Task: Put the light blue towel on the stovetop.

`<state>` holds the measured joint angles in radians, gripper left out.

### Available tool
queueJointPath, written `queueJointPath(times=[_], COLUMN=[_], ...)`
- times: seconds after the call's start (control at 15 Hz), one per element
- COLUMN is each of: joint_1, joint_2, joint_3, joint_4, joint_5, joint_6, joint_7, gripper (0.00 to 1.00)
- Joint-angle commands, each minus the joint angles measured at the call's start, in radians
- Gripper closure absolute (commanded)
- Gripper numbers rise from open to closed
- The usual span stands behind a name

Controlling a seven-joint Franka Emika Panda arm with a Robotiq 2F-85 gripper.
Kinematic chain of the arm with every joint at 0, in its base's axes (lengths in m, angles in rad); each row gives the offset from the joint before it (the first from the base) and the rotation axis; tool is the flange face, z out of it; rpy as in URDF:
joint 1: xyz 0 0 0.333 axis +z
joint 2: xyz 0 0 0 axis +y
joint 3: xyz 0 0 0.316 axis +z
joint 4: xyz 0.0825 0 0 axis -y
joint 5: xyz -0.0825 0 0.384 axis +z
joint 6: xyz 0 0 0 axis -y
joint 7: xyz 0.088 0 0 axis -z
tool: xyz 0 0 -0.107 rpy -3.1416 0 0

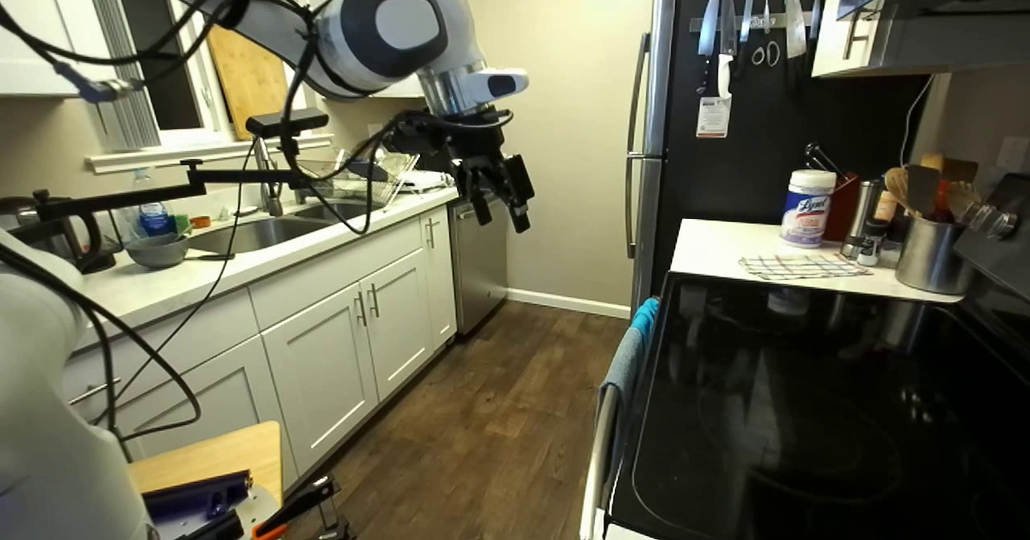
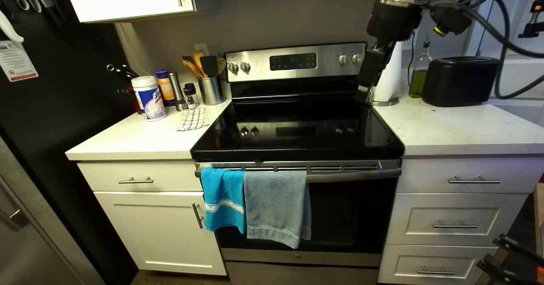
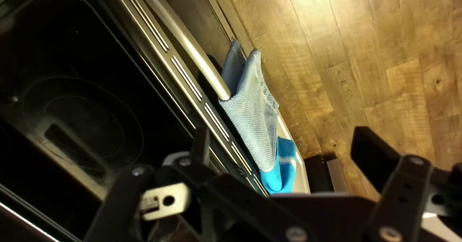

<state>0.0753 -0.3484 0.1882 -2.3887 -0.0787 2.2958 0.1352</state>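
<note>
A bright light-blue towel with a white stripe and a paler grey-blue towel hang side by side over the oven door handle. The wrist view shows the bright towel partly behind the grey-blue one. The black glass stovetop is above and behind the handle; it also shows in the wrist view. My gripper is open and empty, held in the air above and in front of the stove. In the wrist view its fingers are wide apart, with the towels far below between them.
A wipes tub, a utensil holder and a checked cloth stand or lie on the counter beside the stove. A toaster and oil bottle are on the opposite side. A range hood overhangs the stove.
</note>
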Motion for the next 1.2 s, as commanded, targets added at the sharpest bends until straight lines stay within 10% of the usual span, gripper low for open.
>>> queueJointPath(times=[0.0, 1.13], joint_1=[0.014, 0.051], joint_2=[0.141, 0.333], joint_3=[0.012, -0.007], joint_4=[0.078, 0.184], joint_5=[-0.057, -0.199], joint_6=[0.036, 0.048], joint_7=[-0.019, 0.026], gripper=[0.00, 0.00])
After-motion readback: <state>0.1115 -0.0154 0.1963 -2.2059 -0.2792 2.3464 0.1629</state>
